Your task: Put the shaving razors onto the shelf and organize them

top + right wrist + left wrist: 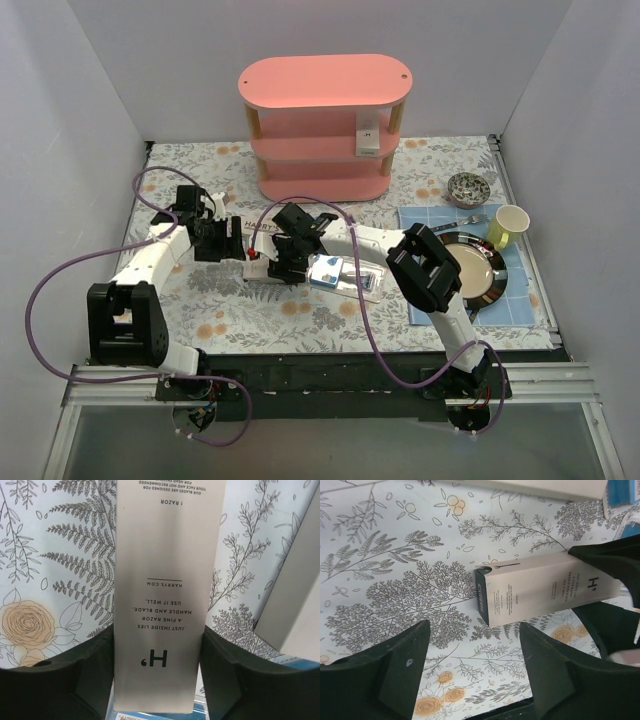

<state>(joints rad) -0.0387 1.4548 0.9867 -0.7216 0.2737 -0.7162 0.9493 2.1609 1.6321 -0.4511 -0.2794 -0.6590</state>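
Observation:
A long white razor box (550, 587) with a dark end lies flat on the flowered cloth. My left gripper (475, 655) hovers open just short of that end, holding nothing. My right gripper (157, 665) straddles the same box (165, 580), with a thin sliver of gap at one finger (225, 670). From above, the two grippers (235, 243) (275, 262) meet left of centre. A second white box (545, 487) lies beyond, and a clear blister pack (340, 272) lies beside the right wrist. The pink shelf (325, 85) stands at the back with one white pack (368, 135) on its middle tier.
On the right, a blue mat (430, 300) carries a metal plate (470, 270), a yellow cup (510, 225) and a fork (460, 222). A small patterned bowl (468, 187) sits behind them. White walls close in both sides.

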